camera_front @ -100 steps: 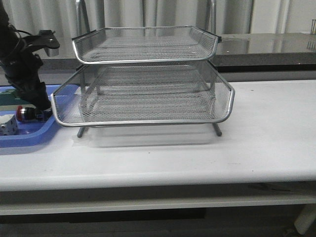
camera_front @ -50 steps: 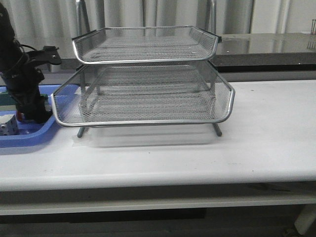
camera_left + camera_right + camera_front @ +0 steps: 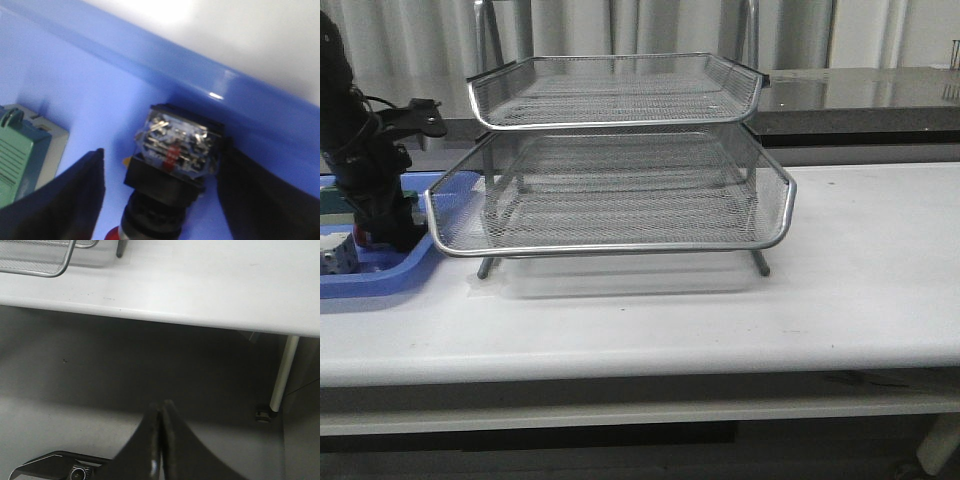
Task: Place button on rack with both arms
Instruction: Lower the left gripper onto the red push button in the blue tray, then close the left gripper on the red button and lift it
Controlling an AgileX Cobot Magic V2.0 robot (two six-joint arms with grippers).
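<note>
The button (image 3: pixel 172 160) lies on its side in the blue tray (image 3: pixel 75 75), against the tray's wall, with its clear-and-blue rear block, black body and a sliver of red cap showing. My left gripper (image 3: pixel 162 152) is open and straddles it: one finger (image 3: pixel 70 192) stands apart from it, the other (image 3: pixel 255 195) is at the rear block. In the front view the left arm (image 3: pixel 370 190) reaches down into the tray and hides the button. The rack (image 3: pixel 620 190) stands at the table's middle. My right gripper (image 3: pixel 161 412) is shut and empty, out past the table edge.
A green block (image 3: pixel 22 155) lies beside the button in the tray. A white cube (image 3: pixel 335 258) sits at the front of the blue tray (image 3: pixel 380 275). The rack's corner (image 3: pixel 35 260) and a table leg (image 3: pixel 282 375) show in the right wrist view.
My left arm has come down over the button, which showed its red cap a second ago and is now hidden in the front view.
</note>
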